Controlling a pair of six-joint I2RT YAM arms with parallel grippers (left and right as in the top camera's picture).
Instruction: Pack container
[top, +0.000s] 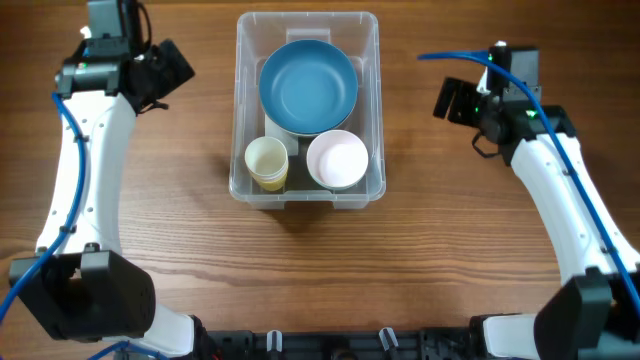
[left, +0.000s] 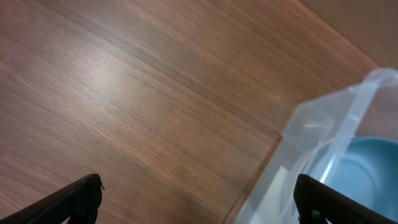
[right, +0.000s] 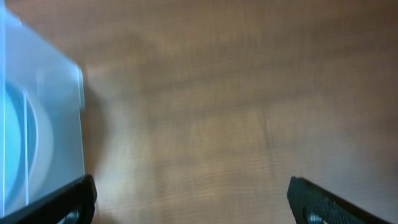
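The clear rectangular container (top: 372, 110) stands at the middle back of the table. It holds a large blue bowl (top: 308, 85), a pale yellow cup (top: 266, 160) and a white bowl (top: 337, 159). My left gripper (top: 172, 68) is open and empty, raised to the left of the container. My right gripper (top: 452, 100) is open and empty, raised to its right. The left wrist view shows the container's corner (left: 323, 124) with the blue bowl (left: 367, 165) inside, at the right by the right finger. The right wrist view shows the container's side (right: 43, 118) at the left and open fingers (right: 189, 199).
The wooden table (top: 450, 240) surrounds the container. No other loose objects show on it. Blue cables run along both arms.
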